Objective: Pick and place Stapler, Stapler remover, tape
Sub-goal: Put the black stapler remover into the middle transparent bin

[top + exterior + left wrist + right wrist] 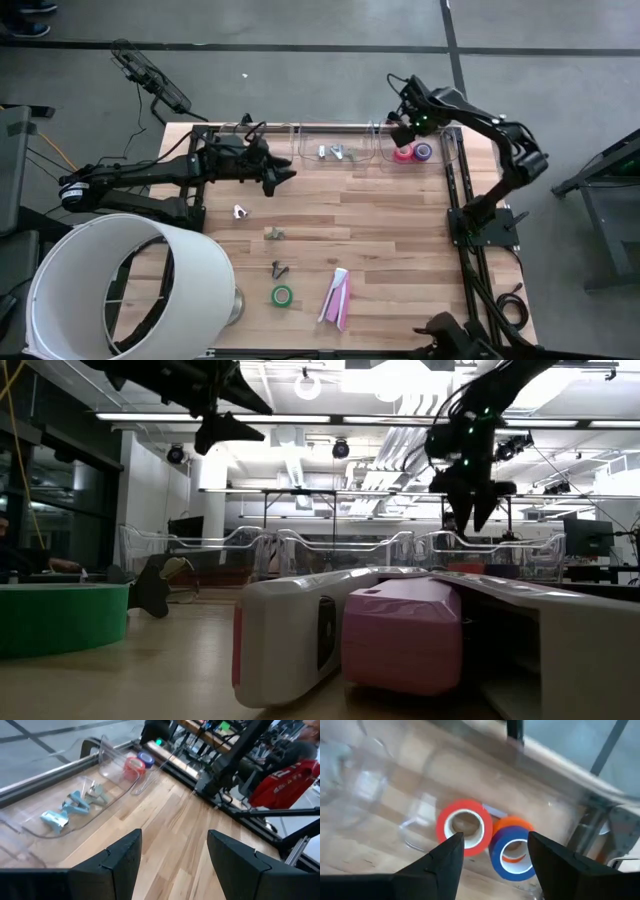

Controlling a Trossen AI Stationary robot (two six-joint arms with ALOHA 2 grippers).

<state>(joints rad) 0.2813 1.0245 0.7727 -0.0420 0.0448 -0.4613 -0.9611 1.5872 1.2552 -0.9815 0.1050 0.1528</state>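
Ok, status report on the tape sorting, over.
Right gripper open above far right bin, jaws empty. Red tape roll and blue one lie inside. Left gripper open, hovering. Green tape roll waits on table, nothing blocking.

I can't make out any readable text, label, brand, number or sign in any of my four views; nothing here carries legible lettering.

Bare wood mid-table (390,215); clear bins (335,150) line the far edge, white drum (130,285) blocks one corner
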